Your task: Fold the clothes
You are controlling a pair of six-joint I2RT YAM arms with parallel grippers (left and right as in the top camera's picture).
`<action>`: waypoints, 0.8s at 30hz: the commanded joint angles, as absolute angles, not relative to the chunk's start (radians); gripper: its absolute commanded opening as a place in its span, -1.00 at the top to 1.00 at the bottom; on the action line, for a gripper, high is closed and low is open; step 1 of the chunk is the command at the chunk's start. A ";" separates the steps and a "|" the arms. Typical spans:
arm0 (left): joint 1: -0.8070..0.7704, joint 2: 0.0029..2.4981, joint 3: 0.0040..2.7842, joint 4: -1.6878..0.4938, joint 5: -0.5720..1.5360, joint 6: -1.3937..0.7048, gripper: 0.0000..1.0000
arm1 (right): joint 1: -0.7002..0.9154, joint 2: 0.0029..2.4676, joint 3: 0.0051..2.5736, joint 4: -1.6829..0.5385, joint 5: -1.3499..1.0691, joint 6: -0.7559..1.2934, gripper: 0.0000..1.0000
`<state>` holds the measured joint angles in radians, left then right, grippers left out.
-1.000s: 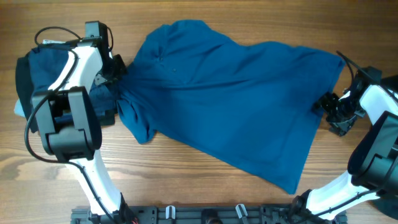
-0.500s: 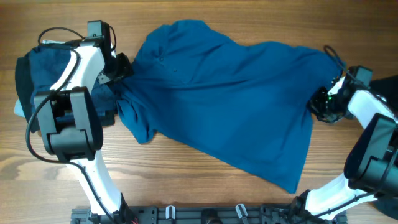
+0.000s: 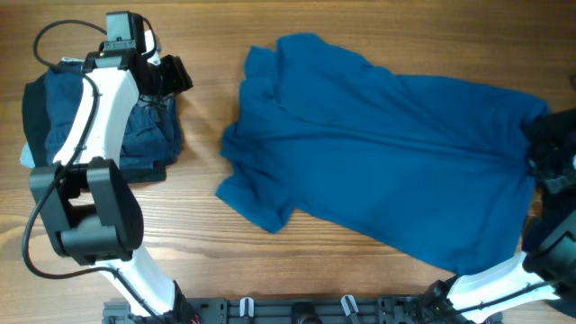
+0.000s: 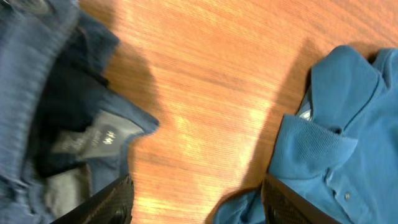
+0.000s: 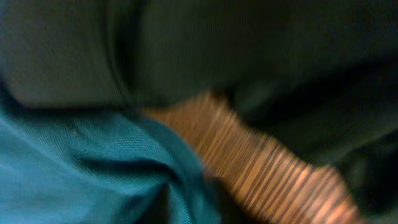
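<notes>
Nearest me, the blue polo shirt (image 3: 387, 180) lies rumpled across the desk (image 3: 207, 261). It is soft and light and will slump, so I'd pinch the hem or shoulders. The right pincer (image 3: 545, 151) sits at its edge, but I cannot tell its grip. Farther off, the left pincer (image 3: 169, 76) gapes empty beside the dark garment pile (image 3: 54, 99).

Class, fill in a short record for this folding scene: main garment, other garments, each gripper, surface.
main garment: blue polo shirt, spread unfolded, collar toward the left
other garments: stack of dark garments at the table's left, apart from the shirt
left gripper: fingers open, empty, over bare wood
right gripper: at the shirt's right edge; open or shut cannot be told
surface: wooden table
</notes>
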<state>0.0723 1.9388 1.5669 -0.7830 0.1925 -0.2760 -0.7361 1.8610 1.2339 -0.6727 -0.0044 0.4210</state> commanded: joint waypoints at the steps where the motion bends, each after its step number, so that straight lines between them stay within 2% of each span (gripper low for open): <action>1: 0.028 1.930 1.565 -0.824 0.276 -0.224 -0.35 | -0.747 1.872 1.336 -0.716 -0.138 0.315 -0.33; 3: -0.013 1.930 1.564 -0.868 0.265 -0.204 -0.45 | -0.747 1.858 1.363 -0.747 -0.238 0.315 -0.37; 10: -0.160 1.974 1.411 -0.906 0.189 -0.191 -0.48 | -0.744 1.715 1.370 -0.828 -0.567 0.284 -0.39; 15: -0.197 1.991 1.292 -0.949 0.190 -0.221 -0.34 | -0.722 1.615 1.370 -0.899 -0.580 0.230 -0.42; 18: -0.210 1.991 1.256 -1.008 0.192 -0.224 -0.33 | -0.712 1.583 1.370 -0.906 -0.577 0.236 -0.44; 21: -0.227 1.991 1.203 -0.979 0.189 -0.221 -0.33 | -0.712 1.580 1.370 -0.915 -0.577 0.238 -0.44; 22: -0.234 1.991 1.174 -0.950 0.194 -0.221 -0.27 | -0.712 1.580 1.369 -0.921 -0.577 0.238 -0.44; 24: -0.245 1.991 1.130 -0.928 0.231 -0.221 0.03 | -0.712 1.580 1.369 -0.930 -0.577 0.238 -0.44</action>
